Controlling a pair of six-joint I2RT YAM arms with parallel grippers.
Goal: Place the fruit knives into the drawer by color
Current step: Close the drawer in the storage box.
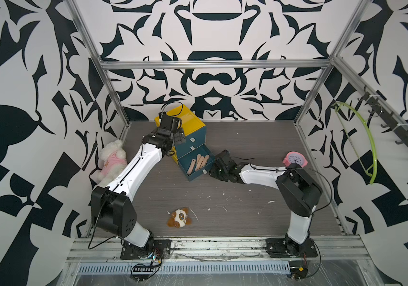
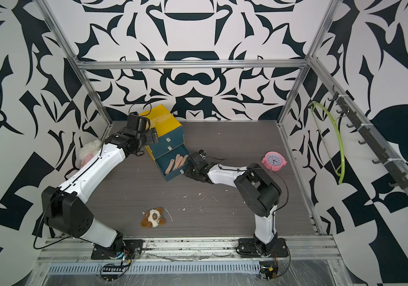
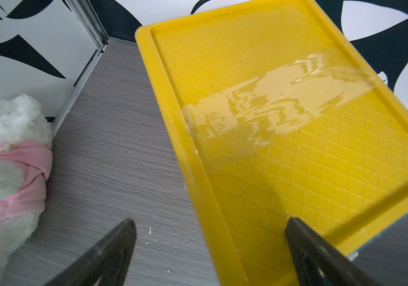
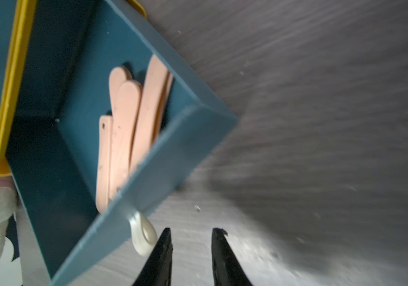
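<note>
A small teal drawer cabinet with a yellow top [image 1: 190, 118] [image 2: 163, 118] stands at the back left of the table. Its bottom drawer [image 1: 199, 175] [image 2: 175, 175] [image 4: 170, 153] is pulled out and holds several peach fruit knives [image 1: 199, 162] [image 2: 177, 162] [image 4: 133, 118]. The two drawers above it are closed. My left gripper [image 1: 180, 137] [image 2: 153, 136] [image 3: 210, 220] hangs open over the near edge of the yellow top, holding nothing. My right gripper [image 1: 211, 173] [image 2: 187, 173] [image 4: 192, 230] is low at the open drawer's front, just beside its white handle [image 4: 143, 235]. Its fingers stand a little apart with nothing between them.
A white plush in a pink shirt [image 1: 112, 158] [image 3: 4, 153] lies against the left wall by the left arm. A brown-and-white plush toy [image 1: 179, 218] lies near the front. A pink clock [image 1: 295, 159] stands at the right, and a green hanger [image 1: 361, 138] hangs on the right wall.
</note>
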